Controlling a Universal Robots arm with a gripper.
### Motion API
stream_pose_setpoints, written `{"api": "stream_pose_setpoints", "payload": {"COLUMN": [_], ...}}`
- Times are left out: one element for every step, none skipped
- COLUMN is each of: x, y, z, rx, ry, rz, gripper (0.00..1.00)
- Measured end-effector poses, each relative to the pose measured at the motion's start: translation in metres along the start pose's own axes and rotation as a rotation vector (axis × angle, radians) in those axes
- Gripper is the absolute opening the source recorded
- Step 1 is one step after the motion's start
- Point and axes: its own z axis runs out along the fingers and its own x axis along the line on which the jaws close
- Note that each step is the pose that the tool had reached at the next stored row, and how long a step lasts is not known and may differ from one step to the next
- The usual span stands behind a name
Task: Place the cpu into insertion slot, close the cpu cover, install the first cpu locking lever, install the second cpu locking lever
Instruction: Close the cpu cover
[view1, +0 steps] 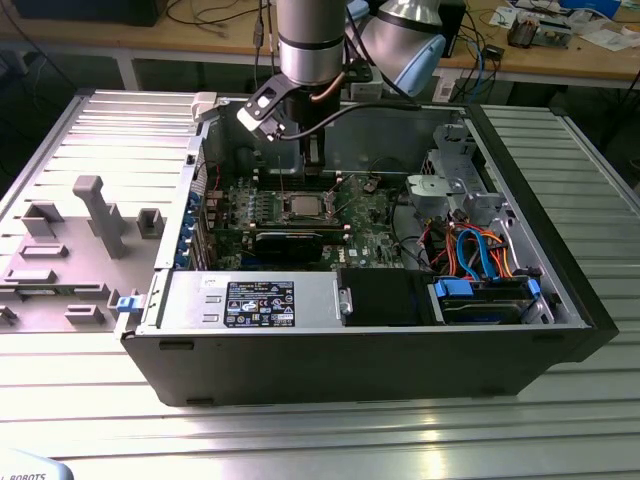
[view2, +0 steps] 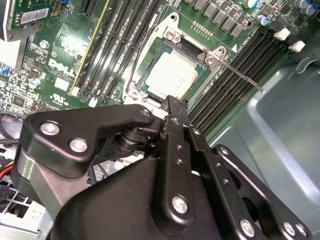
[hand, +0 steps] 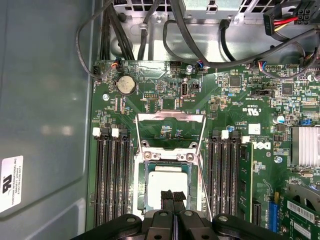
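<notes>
Holding the end effector (hand: 172, 196) pinched shut and empty just over the cpu (hand: 165, 182), seated flat in the insertion slot (hand: 138, 192) near the motherboard's (hand: 235, 100) edge by the case wall (hand: 45, 100). With the cpu cover (hand: 171, 117) flipped back, presumably for clear access.

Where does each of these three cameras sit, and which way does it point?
Exterior view: off the arm, looking down into the open computer case; the arm reaches in.
First wrist view: on the arm, facing down onto the motherboard; the gripper shows.
Second wrist view: on the arm, slanting past the gripper's black linkage.
Both wrist views share the cpu lying in the insertion slot.
</notes>
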Motion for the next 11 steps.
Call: {"api": "stream_pose_setpoints", "payload": {"x": [0.0000,0.0000,0.0000,0.0000,0.0000,0.0000,0.0000,0.0001,0.0001,0.0001,0.0002], "y": [0.0000,0.0000,0.0000,0.0000,0.0000,0.0001,0.0001,0.0001,0.0002,0.0003,0.0003], "z": [-0.0002,-0.0002,-0.0003,-0.0006,-0.0008,-0.0011,-0.0015,-0.0021,-0.0033,-0.0046,-0.0059], "rx": [0.0000,-0.0001,-0.0001,0.0000,0.0000,0.0000,0.0000,0.0000,0.0000,0.0000,-0.0001], "ry": [0.0000,0.0002,0.0002,0.0001,0.0001,0.0000,0.0000,0.0000,0.0001,0.0001,0.0002], "rz": [0.000,0.000,0.000,0.000,0.000,0.000,0.000,0.000,0.000,0.000,0.000], "gripper": [0.11,0.11,0.11,0.11,0.11,0.11,0.11,0.11,0.11,0.11,0.11]}}
